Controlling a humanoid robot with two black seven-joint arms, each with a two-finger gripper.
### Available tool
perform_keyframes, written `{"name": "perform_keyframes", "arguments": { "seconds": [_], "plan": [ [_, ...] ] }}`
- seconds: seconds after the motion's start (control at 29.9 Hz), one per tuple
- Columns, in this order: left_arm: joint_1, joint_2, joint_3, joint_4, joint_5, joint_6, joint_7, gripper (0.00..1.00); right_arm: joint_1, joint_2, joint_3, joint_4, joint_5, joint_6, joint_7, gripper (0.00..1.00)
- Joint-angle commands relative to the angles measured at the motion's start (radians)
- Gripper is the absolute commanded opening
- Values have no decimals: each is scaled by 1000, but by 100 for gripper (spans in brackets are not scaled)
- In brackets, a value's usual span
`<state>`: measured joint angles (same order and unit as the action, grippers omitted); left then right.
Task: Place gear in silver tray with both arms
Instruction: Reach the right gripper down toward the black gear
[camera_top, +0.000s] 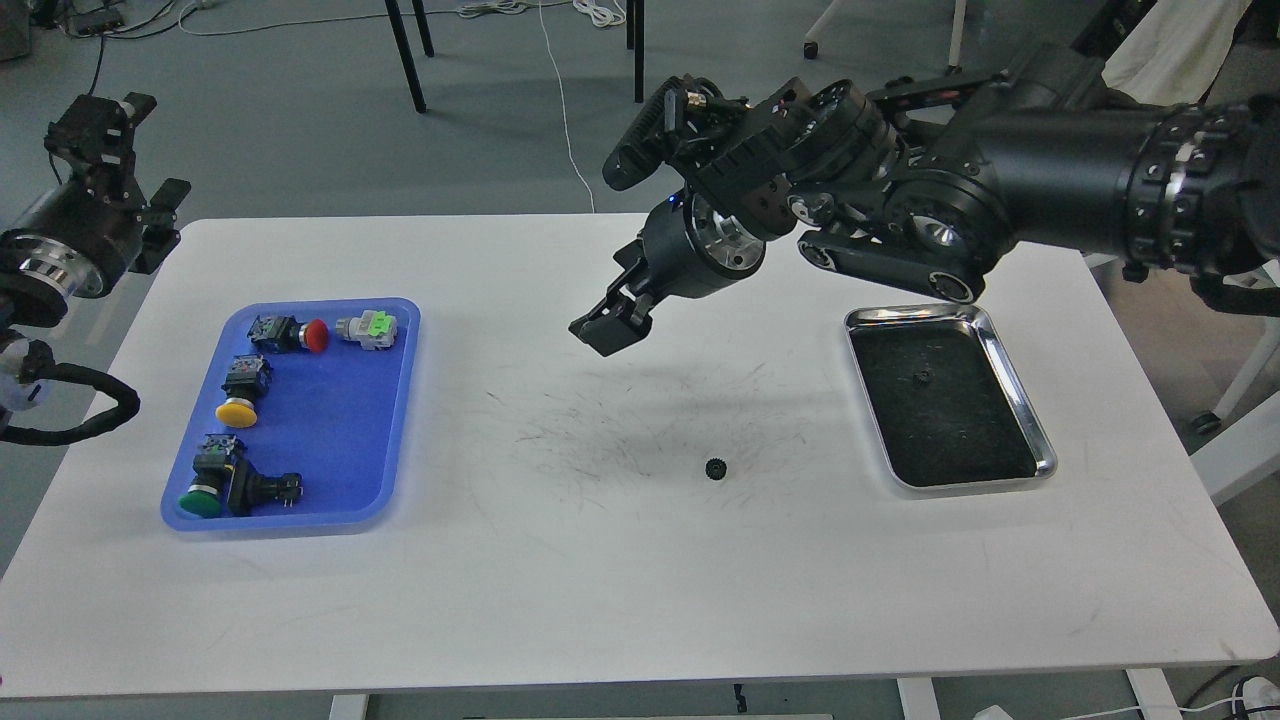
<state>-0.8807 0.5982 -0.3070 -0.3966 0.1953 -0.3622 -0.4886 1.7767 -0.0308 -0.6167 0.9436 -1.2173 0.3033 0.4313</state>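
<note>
Right end effector (610, 330): empty, finger gap unreadable.
Left end effector (100, 125): idle, grip unclear.
Gear (716, 467): on desk (640, 600), below-right of right end effector.
Risk: tiny gear may slip short of silver tray (1010, 370).

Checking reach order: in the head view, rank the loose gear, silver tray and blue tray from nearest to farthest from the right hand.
From the right hand:
1. Gear, below it, mid-table.
2. Silver tray, to the right.
3. Blue tray, far left.
</note>
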Motion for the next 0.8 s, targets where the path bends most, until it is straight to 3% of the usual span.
{"name": "perform_keyframes", "arguments": {
  "seconds": [0.0,0.37,0.67,0.77],
  "plan": [
    [5,-3,-12,4,-39,-35,0,99,3,-4,-8,49,-59,2,7,91],
    [62,-21,-53,5,-142,-50,4,99,0,-3,-123,75,-157,-3,40,89],
    [104,-38,-70,4,-188,-72,74,99,-51,3,-173,75,-166,-6,40,88],
    [115,-40,-93,2,-235,-73,78,99,-71,3,-175,72,-188,-6,40,88]
  ]
}}
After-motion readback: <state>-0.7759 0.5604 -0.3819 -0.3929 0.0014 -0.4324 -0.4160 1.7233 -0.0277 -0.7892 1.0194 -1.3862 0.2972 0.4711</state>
